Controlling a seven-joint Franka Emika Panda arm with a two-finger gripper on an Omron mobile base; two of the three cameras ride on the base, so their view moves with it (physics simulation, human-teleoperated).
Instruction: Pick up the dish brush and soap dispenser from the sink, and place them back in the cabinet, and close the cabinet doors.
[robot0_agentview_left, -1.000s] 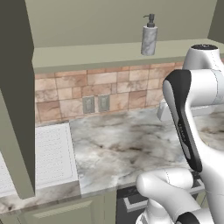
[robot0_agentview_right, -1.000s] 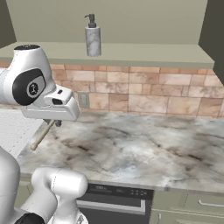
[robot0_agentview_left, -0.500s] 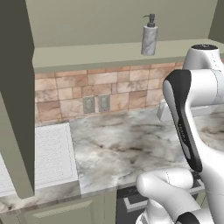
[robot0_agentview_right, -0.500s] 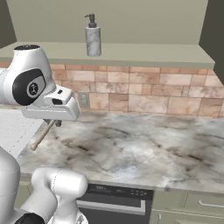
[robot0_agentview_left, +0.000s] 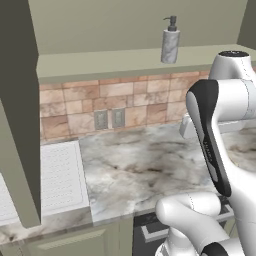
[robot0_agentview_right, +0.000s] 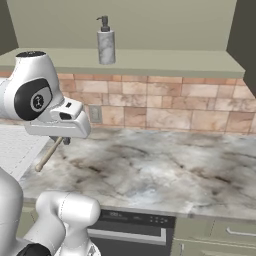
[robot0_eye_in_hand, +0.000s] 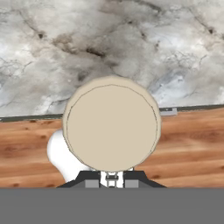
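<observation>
The brush (robot0_agentview_right: 49, 154) is hanging pinched in your tool (robot0_agentview_right: 64, 141) at the frame's left, handle slanting down-left; the cabinet shelf (robot0_agentview_right: 150, 60) with the soap (robot0_agentview_right: 105, 41) is lying above, upper centre.

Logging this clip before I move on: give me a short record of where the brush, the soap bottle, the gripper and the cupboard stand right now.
soap bottle: upright on the open cupboard's bottom shelf
brush: held in the gripper, round tan head facing the hand camera, handle slanting down under the hand in the right base view
gripper: shut on the brush, above the marble counter
cupboard: doors open, shelf exposed
task left: brush not yet on shelf, doors not yet closed
</observation>
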